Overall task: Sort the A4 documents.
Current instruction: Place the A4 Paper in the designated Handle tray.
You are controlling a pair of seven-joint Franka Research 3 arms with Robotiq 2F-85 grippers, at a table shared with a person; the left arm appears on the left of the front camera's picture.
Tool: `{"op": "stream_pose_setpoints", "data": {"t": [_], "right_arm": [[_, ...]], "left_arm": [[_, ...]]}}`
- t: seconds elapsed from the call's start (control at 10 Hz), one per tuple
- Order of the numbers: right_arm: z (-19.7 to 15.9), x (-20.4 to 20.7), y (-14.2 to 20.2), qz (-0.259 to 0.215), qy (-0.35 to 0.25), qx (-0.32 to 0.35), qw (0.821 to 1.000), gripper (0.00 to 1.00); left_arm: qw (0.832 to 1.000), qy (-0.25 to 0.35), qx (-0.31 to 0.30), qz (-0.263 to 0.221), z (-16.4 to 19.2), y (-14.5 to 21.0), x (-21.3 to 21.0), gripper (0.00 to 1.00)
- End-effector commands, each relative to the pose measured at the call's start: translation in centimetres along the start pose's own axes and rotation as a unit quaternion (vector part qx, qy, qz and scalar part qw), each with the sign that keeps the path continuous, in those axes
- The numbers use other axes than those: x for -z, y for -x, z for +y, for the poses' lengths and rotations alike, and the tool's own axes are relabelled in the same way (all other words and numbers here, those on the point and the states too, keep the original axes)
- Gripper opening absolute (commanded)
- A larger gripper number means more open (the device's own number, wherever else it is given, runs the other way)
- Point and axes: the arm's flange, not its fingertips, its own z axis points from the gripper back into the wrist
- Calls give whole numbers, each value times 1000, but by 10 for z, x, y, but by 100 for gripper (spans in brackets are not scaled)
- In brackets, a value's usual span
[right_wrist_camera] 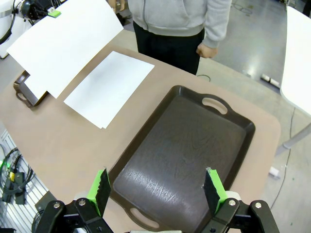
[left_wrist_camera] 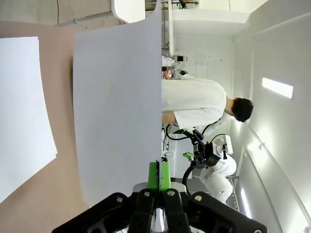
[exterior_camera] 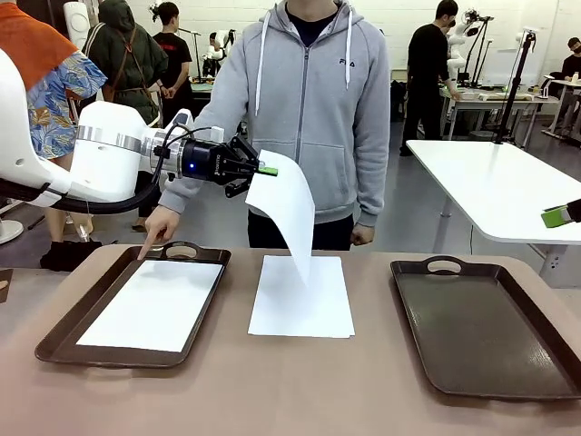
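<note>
My left gripper (exterior_camera: 266, 170) is shut on the top edge of one A4 document (exterior_camera: 289, 213), which hangs curved above the table. In the left wrist view, the green pads (left_wrist_camera: 159, 176) pinch that sheet (left_wrist_camera: 116, 111). More white A4 documents (exterior_camera: 301, 298) lie stacked at the table's middle, directly under the hanging sheet. Another sheet (exterior_camera: 154, 304) lies in the left dark brown tray (exterior_camera: 56, 340). My right gripper (right_wrist_camera: 156, 188) is open, high above the bare right tray (right_wrist_camera: 184, 150); one of its fingertips (exterior_camera: 556, 216) shows at the front view's right edge.
A person in a grey hoodie (exterior_camera: 309, 100) stands at the far side, one finger (exterior_camera: 145, 249) pointing at the left tray's far corner. The right tray (exterior_camera: 490, 327) holds nothing. A white table (exterior_camera: 499, 186) stands behind on the right.
</note>
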Motion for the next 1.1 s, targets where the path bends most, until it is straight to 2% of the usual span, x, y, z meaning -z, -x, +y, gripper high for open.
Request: {"op": "stream_pose_setpoints", "data": {"t": [0.0, 0.2, 0.4, 0.8, 1.0], "right_arm": [[0, 2, 1, -1, -7, 0, 1000, 100], [0, 2, 1, -1, -7, 0, 1000, 100], [0, 2, 1, -1, -7, 0, 1000, 100], [0, 2, 1, -1, -7, 0, 1000, 100], [0, 2, 1, -1, -7, 0, 1000, 100]], "left_arm": [[1000, 0, 0, 0, 0, 0, 0, 1], [998, -37, 47, 33, -23, 13, -1, 1], [994, -33, 88, 47, -44, 30, -26, 1], [996, -52, 74, 15, -43, 48, -103, 1], [993, -98, 66, 3, -34, 53, -138, 1]]}}
